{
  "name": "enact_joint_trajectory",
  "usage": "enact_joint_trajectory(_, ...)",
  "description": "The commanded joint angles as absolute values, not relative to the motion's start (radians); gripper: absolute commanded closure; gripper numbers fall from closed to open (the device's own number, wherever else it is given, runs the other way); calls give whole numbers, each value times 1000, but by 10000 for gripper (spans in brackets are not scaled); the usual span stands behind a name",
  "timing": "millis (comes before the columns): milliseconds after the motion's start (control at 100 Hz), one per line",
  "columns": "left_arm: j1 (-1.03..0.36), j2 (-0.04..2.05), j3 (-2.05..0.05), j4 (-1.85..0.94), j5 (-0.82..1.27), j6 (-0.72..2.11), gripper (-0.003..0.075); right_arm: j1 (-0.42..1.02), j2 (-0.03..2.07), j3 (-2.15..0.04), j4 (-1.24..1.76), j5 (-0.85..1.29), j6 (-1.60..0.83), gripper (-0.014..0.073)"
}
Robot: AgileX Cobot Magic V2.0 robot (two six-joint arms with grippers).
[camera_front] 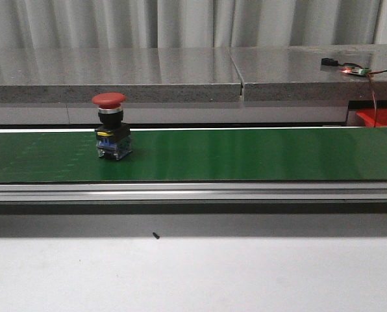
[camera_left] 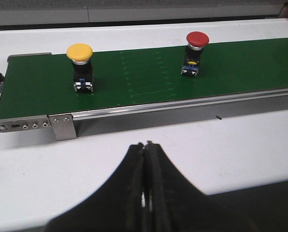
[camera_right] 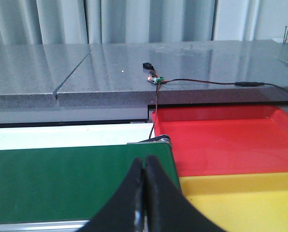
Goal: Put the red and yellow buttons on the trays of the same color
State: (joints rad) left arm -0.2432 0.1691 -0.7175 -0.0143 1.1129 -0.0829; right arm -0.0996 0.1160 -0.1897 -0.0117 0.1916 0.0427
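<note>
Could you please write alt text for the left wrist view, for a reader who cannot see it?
A red button and a yellow button stand upright and apart on a long green belt. The left pincer, shut and empty, sits in the foreground over a white table.

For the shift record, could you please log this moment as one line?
red button upright on belt | yellow button on belt | both tools shut, empty | red tray, yellow tray empty

No writing, label, brand or number can be read anywhere. The red button (camera_front: 109, 99) and the yellow button (camera_left: 79, 52) have plain caps. The green belt (camera_front: 245, 153), the red tray (camera_right: 221, 140) and the yellow tray (camera_right: 245, 203) are unmarked. The small circuit board (camera_right: 156, 79) is too small to read.
</note>
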Motion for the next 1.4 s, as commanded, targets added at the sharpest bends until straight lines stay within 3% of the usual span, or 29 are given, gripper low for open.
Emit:
enact_joint_trajectory(0, -252, 185, -739, -26, 1046, -90, 738, -100, 191, -264, 0, 153, 39, 661)
enact_joint_trajectory(280, -252, 185, -739, -26, 1046, -90, 738, -81, 380, -417, 0, 212, 38, 661)
enact_joint_trajectory(710, -252, 185, -739, -26, 1046, -90, 738, 129, 716, -729, 0, 473, 38, 647)
enact_joint_trajectory(850, -252, 185, -739, -26, 1046, -90, 738, 213, 836, -831, 0, 539, 38, 529)
enact_joint_trajectory(1020, -252, 185, -739, -26, 1046, -90, 738, 307, 996, -967, 0, 646, 38, 225)
enact_joint_trajectory(1140, -252, 185, -739, -26, 1046, -90, 738, 359, 1108, -1057, 0, 702, 38, 67)
enact_joint_trajectory(1230, -252, 185, -739, -26, 1046, -90, 738, 397, 1194, -1128, 0, 750, 38, 17)
enact_joint_trajectory(1390, -252, 185, -739, -26, 1046, -90, 738, 462, 1327, -1239, 0, 790, 38, 16)
